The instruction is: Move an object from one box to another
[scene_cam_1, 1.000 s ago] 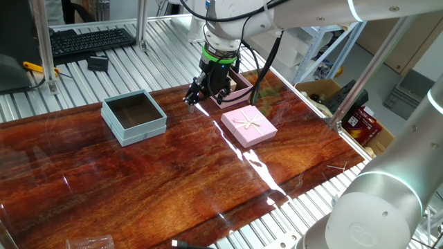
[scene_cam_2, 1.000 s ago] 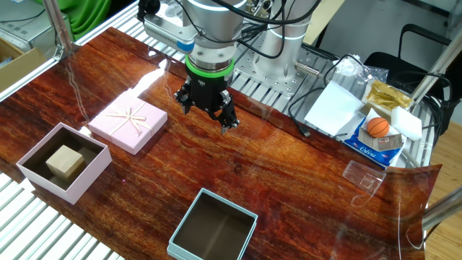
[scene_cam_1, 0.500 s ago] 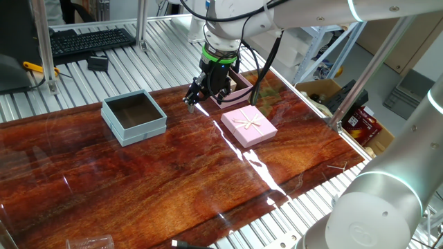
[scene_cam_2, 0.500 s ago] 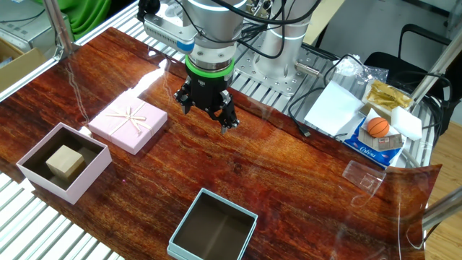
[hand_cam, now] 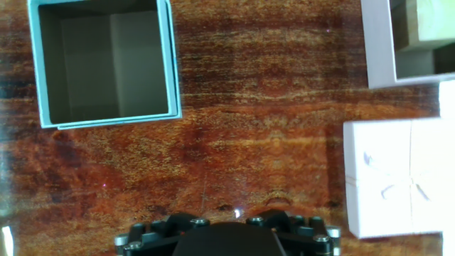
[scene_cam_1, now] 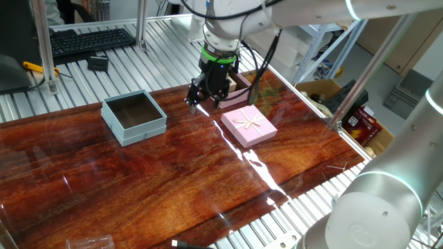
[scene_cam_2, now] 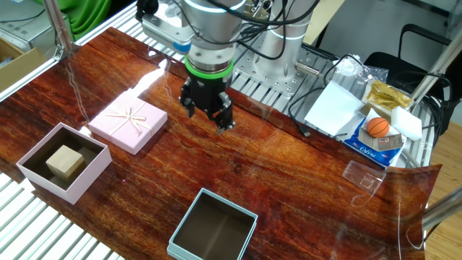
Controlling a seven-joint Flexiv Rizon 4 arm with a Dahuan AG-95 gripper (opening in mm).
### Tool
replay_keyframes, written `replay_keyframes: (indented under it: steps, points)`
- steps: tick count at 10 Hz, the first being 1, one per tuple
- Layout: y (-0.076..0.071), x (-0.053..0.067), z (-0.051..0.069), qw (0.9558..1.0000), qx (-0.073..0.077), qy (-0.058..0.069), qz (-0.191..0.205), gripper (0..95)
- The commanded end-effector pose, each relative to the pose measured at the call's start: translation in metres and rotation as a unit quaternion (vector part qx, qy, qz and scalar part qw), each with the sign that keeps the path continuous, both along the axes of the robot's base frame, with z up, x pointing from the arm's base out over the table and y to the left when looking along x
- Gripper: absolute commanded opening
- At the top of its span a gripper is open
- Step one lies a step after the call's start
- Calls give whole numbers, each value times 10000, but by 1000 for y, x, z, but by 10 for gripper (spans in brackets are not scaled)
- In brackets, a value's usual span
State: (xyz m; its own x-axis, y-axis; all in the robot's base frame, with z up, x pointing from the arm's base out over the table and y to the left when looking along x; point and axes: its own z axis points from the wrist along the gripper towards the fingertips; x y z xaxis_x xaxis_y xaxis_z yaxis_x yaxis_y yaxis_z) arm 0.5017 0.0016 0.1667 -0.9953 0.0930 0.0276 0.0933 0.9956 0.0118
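The gripper [scene_cam_2: 207, 115] hangs above the bare wood of the table [scene_cam_2: 289, 180] in the upper middle of the other fixed view, holding nothing; its jaws stand open, the dark fingers spread apart, and in the hand view only the base of the hand shows at the bottom edge. The wooden cube [scene_cam_2: 65, 161] lies inside the pink box [scene_cam_2: 40, 180] at the lower left of this view, well apart from the gripper. Just beside the box, toward the upper right, lies the flat pink lid [scene_cam_2: 128, 123] with its ribbon bow. The blue-grey box [scene_cam_2: 213, 229] stands at the bottom centre with its dark interior open. In the hand view the blue-grey box [hand_cam: 105, 62] fills the upper left, the pink box [hand_cam: 377, 50] is cut off at the upper right – a corner of the cube [hand_cam: 434, 21] is visible in it – and the lid [hand_cam: 398, 178] is at the right edge.
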Motion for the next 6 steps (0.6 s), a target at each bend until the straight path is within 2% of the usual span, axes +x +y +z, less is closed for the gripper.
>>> replay_keyframes:
  steps: [1, 6]
  points:
    - [2, 2, -3, 9995, 58, 106, -287, 0]
    - [2, 2, -3, 9996, 59, 85, -248, 0]
